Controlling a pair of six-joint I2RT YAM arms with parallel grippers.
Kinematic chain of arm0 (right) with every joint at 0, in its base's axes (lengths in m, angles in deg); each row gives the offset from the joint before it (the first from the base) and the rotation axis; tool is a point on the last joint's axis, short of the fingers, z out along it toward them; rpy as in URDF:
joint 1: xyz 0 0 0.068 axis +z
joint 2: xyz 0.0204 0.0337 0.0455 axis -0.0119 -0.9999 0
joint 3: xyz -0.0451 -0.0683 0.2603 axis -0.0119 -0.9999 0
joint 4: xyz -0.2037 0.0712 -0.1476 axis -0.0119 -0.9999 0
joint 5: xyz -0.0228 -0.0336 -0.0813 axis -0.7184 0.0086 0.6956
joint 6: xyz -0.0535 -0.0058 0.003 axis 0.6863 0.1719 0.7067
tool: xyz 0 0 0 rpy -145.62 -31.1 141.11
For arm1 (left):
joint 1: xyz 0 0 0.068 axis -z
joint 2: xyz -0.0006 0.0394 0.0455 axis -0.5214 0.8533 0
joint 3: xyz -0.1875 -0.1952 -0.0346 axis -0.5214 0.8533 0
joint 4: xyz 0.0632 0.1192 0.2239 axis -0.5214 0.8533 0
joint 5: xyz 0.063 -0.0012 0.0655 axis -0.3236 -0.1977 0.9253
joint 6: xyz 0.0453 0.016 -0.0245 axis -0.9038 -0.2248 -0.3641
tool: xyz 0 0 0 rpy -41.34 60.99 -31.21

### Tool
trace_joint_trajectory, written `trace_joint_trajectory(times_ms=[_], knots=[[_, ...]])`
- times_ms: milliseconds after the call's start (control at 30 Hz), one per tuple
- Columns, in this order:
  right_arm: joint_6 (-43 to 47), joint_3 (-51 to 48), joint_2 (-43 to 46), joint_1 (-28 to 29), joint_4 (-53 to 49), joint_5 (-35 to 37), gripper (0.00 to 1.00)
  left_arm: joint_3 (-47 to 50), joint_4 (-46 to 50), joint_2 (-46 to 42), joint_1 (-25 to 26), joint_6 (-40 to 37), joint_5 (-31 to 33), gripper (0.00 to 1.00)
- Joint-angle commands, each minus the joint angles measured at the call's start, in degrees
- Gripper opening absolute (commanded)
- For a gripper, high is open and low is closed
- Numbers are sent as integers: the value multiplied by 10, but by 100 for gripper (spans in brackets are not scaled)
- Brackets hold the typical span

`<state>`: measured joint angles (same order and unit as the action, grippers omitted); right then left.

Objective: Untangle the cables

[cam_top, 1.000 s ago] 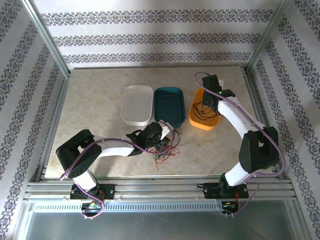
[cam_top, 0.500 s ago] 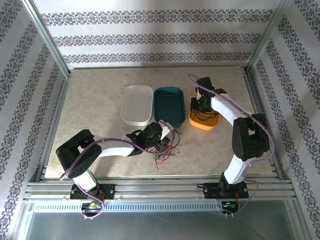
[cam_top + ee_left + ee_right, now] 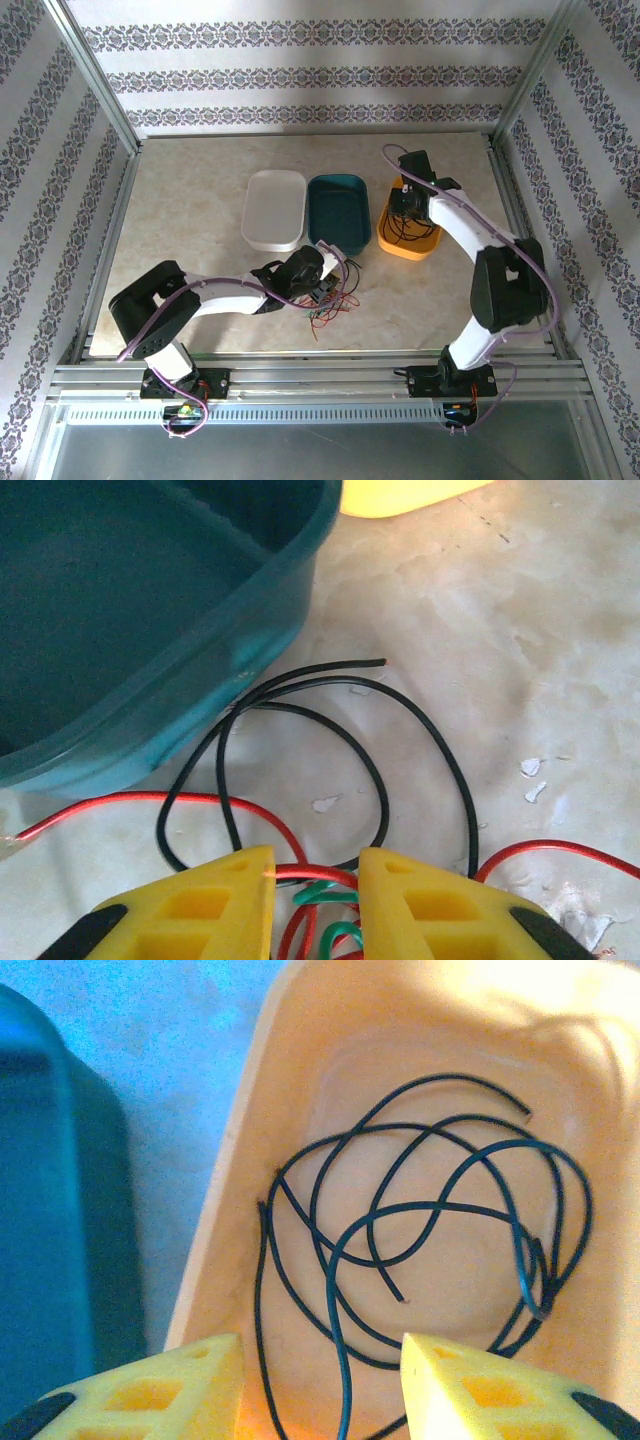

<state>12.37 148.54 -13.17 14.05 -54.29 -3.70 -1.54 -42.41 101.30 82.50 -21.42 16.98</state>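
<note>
My right gripper (image 3: 320, 1360) hangs half open and empty over the orange tray (image 3: 250, 1130), where black cables (image 3: 420, 1206) lie coiled. My left gripper (image 3: 316, 865), low over the worktop (image 3: 520, 630), narrowly brackets red and green cables (image 3: 322, 888); whether it clamps them I cannot tell.

white tub (image 3: 273, 208), teal tub (image 3: 337, 212), orange tub (image 3: 396, 243) block mid-table, bare tabletop (image 3: 190, 220) left, cables (image 3: 335, 305) strewn nearer
</note>
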Motion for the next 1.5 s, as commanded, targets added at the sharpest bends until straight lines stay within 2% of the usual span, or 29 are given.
trace_joint_trajectory(times_ms=[0, 233, 367, 500, 567, 933, 1000, 1067, 1167, 1200, 1333, 1467], knots=[[-10, -36, 78, 28, 17, -1, 45, 18, -26, -31, 11, 21, 28, 28], [33, -135, 153, 165, 0, -115, 45, 31, -7, -58, 7, 26, 22, 28], [8, -174, 138, 227, 4, -106, 45, 33, 7, -65, 4, 20, 15, 29], [-15, -187, 98, 240, 18, -60, 44, 23, 30, -55, 5, -7, -5, 30], [-23, -186, 74, 240, 18, -35, 43, 8, 58, -44, 9, -24, -8, 36], [-44, -159, -44, 254, 14, 18, 41, 8, 56, -33, 12, -31, -13, 37], [-48, -157, -58, 264, 7, 35, 38, 9, 54, -30, 12, -30, -11, 37], [-50, -157, -67, 279, -2, 63, 30, 12, 52, -25, 12, -28, -8, 37], [-66, -162, -69, 287, -12, 97, 5, 15, 45, -21, 12, -23, -8, 37], [-73, -166, -65, 288, -14, 105, 0, 16, 43, -20, 12, -22, -8, 37], [-111, -189, -14, 286, -16, 164, 0, 18, 37, -14, 12, -17, -6, 37], [-143, -200, 85, 285, -28, 250, 0, 20, 34, -7, 12, -15, -6, 37]])
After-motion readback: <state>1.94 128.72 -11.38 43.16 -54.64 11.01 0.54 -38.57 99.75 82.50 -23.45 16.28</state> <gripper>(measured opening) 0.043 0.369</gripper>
